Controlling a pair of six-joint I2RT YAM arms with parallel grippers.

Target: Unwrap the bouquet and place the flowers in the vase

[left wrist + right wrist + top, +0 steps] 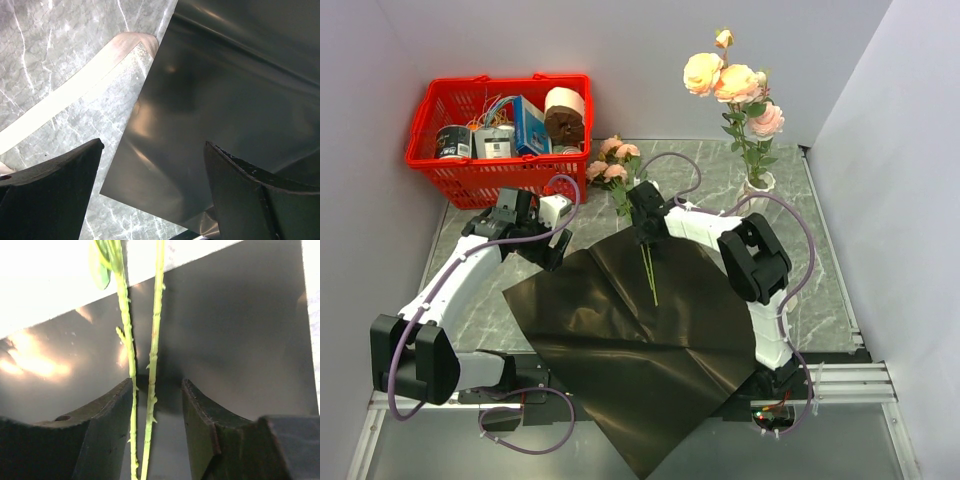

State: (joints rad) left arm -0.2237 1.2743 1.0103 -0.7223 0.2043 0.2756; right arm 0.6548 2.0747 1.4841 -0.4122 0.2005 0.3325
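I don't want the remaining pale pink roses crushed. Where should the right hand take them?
By the two thin green stems, on the bare stretch below the leaves, from straight above with one finger each side: they lie flat and close together on the dark paper sheet, and the soft blooms sit beyond its far edge.
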